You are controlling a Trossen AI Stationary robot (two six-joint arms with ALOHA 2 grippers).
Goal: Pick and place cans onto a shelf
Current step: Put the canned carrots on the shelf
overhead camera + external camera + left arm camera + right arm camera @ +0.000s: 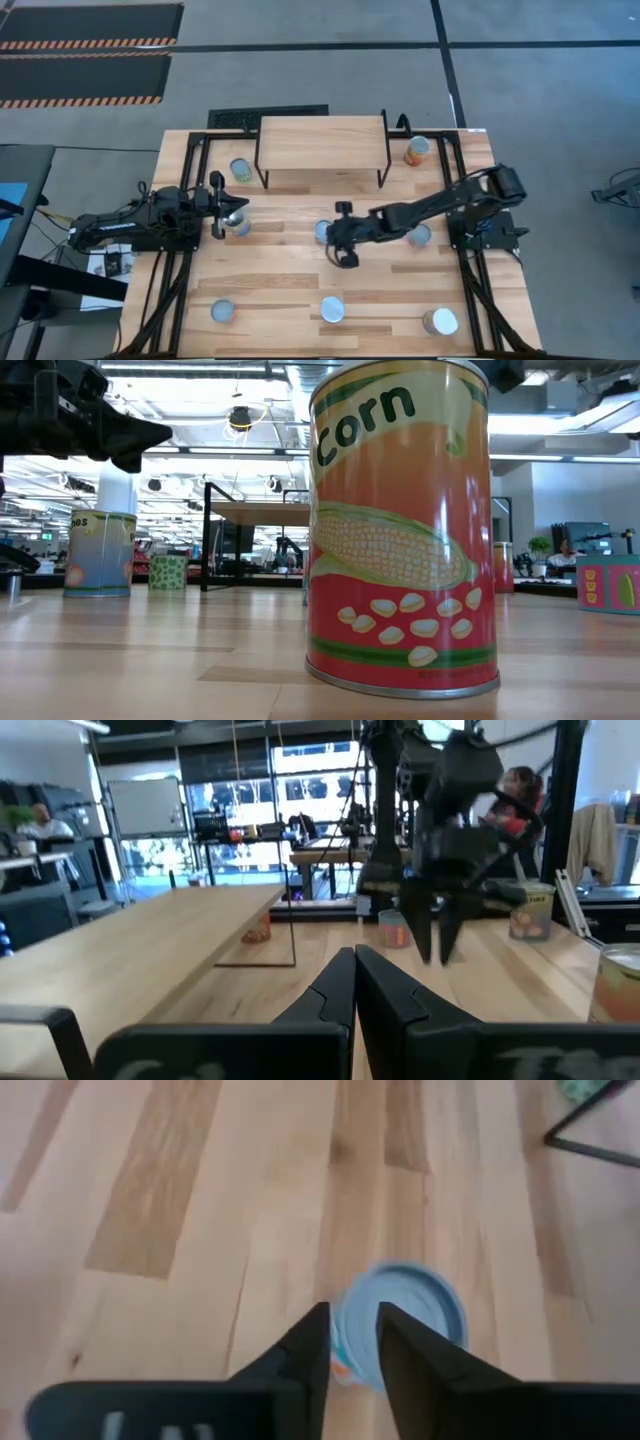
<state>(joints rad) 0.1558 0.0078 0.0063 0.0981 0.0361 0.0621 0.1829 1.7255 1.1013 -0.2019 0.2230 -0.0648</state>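
The shelf (320, 143) with a light wood top and black legs stands at the table's far middle. My right gripper (330, 236) points down over a blue-topped can (405, 1315) at the table's middle, fingers slightly apart, above the can's rim; I see no touch. It also shows in the left wrist view (438, 935). My left gripper (353, 965) is shut and empty, held above the table beside a can (237, 224) at mid-left. Other cans stand upright on their bases: one orange (417, 150), one green (241, 169), the corn can (405, 530).
More cans stand along the near edge (222, 312), (440, 321) and one under the right arm (419, 236). Black frame rails (160, 290), (480, 290) run along both table sides. Bare wood lies between the shelf and the near row of cans.
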